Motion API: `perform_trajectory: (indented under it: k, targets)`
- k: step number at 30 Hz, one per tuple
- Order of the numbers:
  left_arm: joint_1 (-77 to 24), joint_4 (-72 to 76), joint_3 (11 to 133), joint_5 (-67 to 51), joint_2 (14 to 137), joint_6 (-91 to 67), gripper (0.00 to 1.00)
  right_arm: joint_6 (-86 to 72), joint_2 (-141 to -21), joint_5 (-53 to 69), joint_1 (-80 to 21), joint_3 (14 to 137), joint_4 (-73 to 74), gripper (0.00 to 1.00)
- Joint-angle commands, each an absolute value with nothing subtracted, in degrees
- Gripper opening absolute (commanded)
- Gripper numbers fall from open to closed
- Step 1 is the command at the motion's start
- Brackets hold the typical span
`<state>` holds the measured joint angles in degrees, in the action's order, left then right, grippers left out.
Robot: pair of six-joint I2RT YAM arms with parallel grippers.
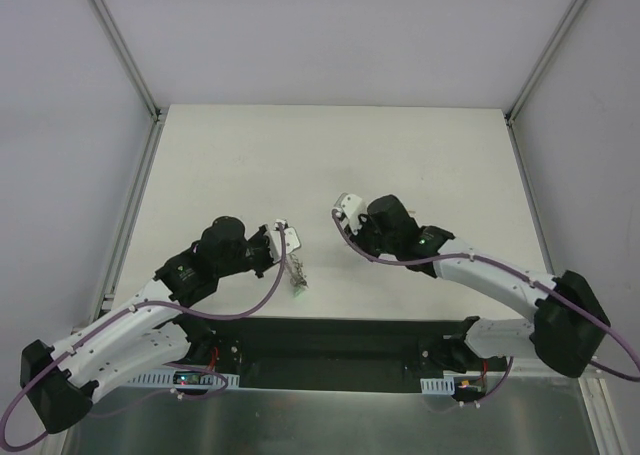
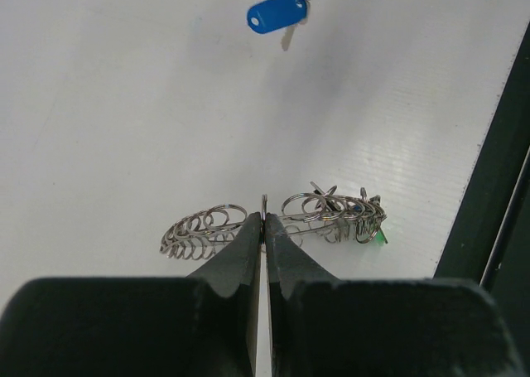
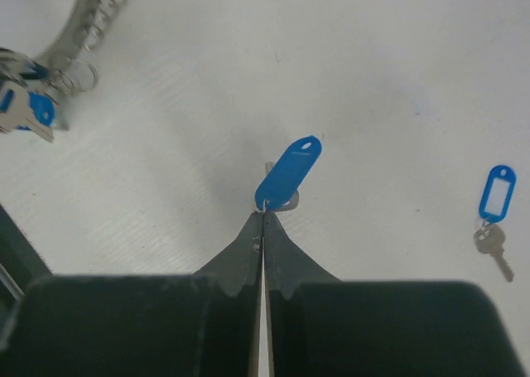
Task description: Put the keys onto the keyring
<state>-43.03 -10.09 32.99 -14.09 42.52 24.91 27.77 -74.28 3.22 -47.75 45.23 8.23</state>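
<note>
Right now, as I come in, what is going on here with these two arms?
The left pincer is shut on the keyring, gripping its wire near the middle. A small bunch of keys sits at one end of the ring, apparently already threaded. The right pincer is shut on a blue-tagged key, apart from the ring. A second blue-tagged key lies loose on the table, not yet picked up.

The white worktop (image 1: 330, 155) bears one loose key with a blue tag (image 3: 495, 196) lying flat, and the coiled keyring (image 2: 323, 210) is held up near its front edge.
</note>
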Motion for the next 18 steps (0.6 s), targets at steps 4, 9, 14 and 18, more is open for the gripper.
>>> perform_trajectory:
  k: [4,9,14,18]
  targets:
    - [-42.5,-5.8,38.8,-24.9,45.5,25.0,0.0,30.7,-60.1,12.7,-47.2,43.8,9.0,0.01]
    - [-42.5,-5.8,42.0,-28.6,48.7,25.1,0.0,32.5,-53.9,19.8,-46.8,43.9,8.8,0.01]
    - [-42.5,-5.4,46.3,-33.9,52.6,25.7,0.0,32.8,-50.5,26.4,-46.7,43.8,7.6,0.01]
    - [-42.5,-4.1,48.2,-38.3,54.8,26.3,0.0,31.7,-49.9,28.6,-46.8,42.7,4.1,0.01]
